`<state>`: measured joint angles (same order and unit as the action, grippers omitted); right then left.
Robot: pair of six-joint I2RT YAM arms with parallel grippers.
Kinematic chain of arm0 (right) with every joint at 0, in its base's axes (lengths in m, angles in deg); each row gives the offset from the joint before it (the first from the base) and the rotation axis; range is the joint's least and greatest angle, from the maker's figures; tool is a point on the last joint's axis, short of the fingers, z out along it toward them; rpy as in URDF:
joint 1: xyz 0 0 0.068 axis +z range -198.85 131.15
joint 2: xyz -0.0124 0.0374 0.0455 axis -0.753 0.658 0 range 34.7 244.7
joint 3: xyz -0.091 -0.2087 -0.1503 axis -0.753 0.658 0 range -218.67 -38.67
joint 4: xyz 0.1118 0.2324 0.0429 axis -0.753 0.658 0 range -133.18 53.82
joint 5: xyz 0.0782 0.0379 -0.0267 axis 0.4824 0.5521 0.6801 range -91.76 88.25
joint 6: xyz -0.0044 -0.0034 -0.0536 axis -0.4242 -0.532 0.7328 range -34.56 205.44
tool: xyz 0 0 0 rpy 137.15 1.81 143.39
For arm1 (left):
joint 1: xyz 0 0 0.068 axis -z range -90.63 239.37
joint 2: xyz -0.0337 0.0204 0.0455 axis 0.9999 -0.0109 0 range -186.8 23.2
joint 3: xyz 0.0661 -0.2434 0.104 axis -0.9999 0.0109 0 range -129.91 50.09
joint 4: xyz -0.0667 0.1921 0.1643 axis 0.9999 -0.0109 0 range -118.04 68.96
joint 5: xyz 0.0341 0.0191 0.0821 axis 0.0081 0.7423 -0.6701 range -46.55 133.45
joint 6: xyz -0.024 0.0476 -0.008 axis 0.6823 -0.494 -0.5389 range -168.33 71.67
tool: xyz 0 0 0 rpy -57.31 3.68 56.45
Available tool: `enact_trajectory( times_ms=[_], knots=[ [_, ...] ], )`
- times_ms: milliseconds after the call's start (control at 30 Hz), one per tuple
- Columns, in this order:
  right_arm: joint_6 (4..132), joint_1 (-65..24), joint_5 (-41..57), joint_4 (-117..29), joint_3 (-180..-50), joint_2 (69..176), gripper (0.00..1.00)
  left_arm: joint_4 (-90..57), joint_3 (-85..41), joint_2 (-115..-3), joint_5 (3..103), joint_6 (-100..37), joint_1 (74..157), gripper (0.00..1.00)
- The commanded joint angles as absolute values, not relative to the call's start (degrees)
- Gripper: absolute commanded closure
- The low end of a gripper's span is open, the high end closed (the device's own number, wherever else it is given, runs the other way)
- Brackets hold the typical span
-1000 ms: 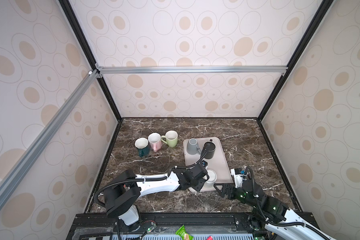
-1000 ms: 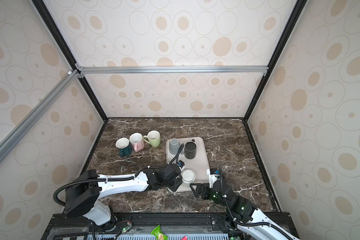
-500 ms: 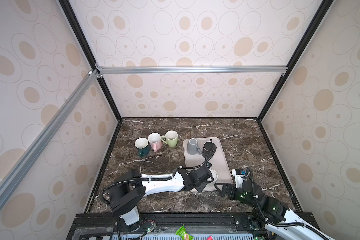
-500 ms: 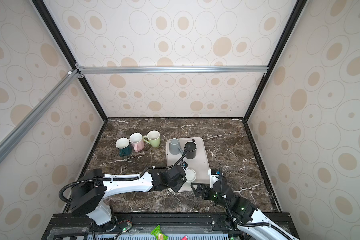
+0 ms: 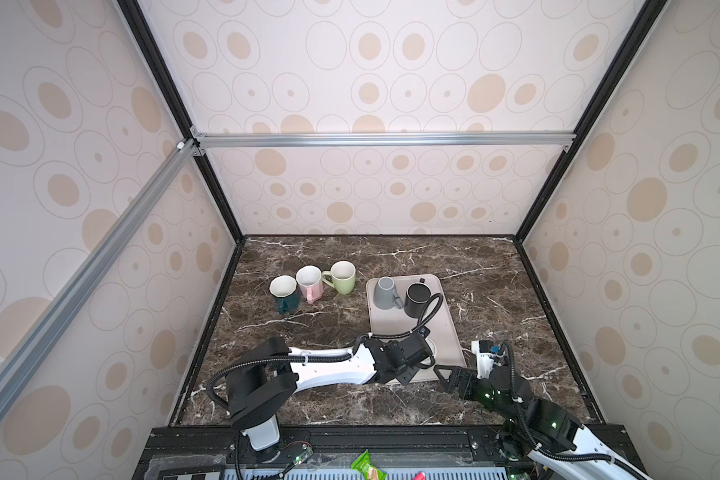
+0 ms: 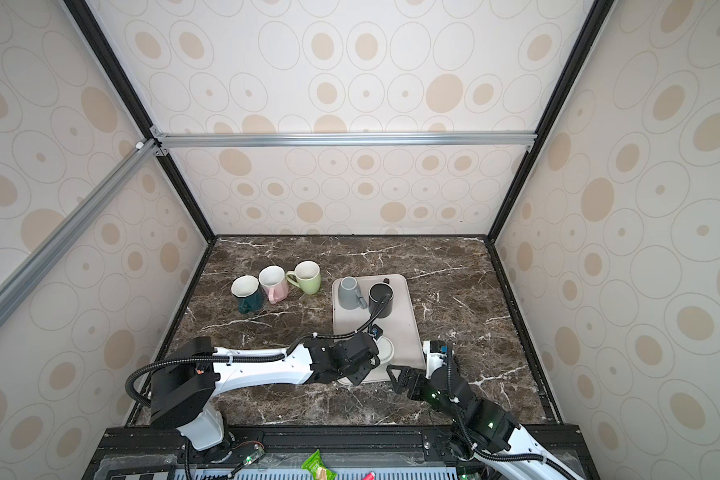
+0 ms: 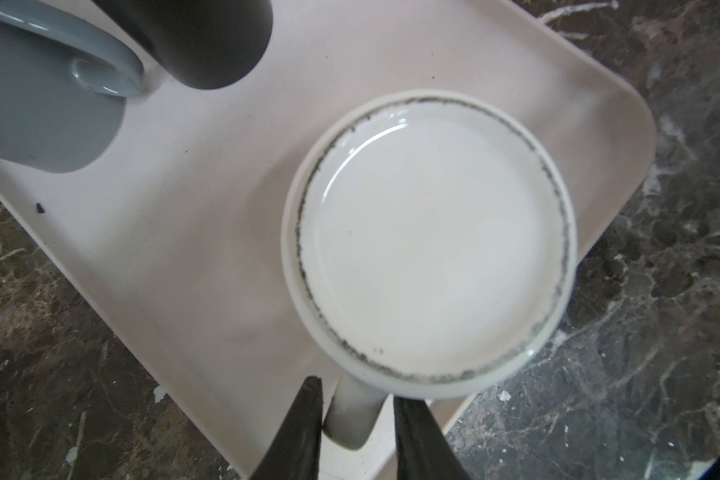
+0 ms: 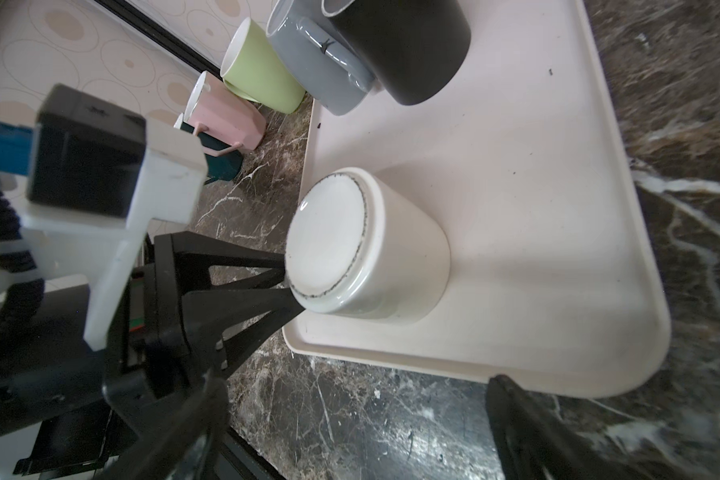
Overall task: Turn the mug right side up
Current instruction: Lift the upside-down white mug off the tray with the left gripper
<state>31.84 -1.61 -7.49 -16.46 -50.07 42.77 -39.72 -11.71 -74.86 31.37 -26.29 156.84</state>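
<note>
Marble table (image 5: 474,266) | directly on it — tray (image 5: 445,332), teal mug (image 5: 283,293), pink mug (image 5: 309,284), green mug (image 5: 342,277)

The white mug (image 7: 429,241) looks like glossy ceramic, with a rough dark ring on its base. The tray (image 7: 208,232) is smooth and matt, the table (image 7: 661,374) polished marble.

Cream walls (image 5: 391,62) with beige ovals enclose a dark veined marble tabletop (image 5: 433,257), framed by black posts (image 5: 159,70) and aluminium bars (image 5: 383,139).

white mug (image 6: 385,350): largely hidden under left arm (image 6: 267,370) in top views | left wrist: grey mug (image 7: 34,108), black mug (image 7: 200,37) cut by edge
</note>
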Motion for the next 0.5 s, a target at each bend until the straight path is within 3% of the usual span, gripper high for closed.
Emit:
enact_trajectory(
  times_ms=[0, 167, 467],
  knots=[
    [30.77, -1.29, -9.01, -13.43, -49.29, 40.76, 0.01, -41.16, -14.68, -76.25, 29.48, -27.48, 157.6, 0.72],
    [30.49, -1.23, -9.27, -12.31, -49.22, 39.59, 0.01, -42.22, -16.11, -77.64, 29.08, -28.18, 157.66, 0.87],
    [30.6, -1.22, -9.35, -12.22, -49.33, 39.82, 0.01, -42.23, -16.85, -77.09, 29.46, -27.28, 157.66, 1.0]
  ],
)
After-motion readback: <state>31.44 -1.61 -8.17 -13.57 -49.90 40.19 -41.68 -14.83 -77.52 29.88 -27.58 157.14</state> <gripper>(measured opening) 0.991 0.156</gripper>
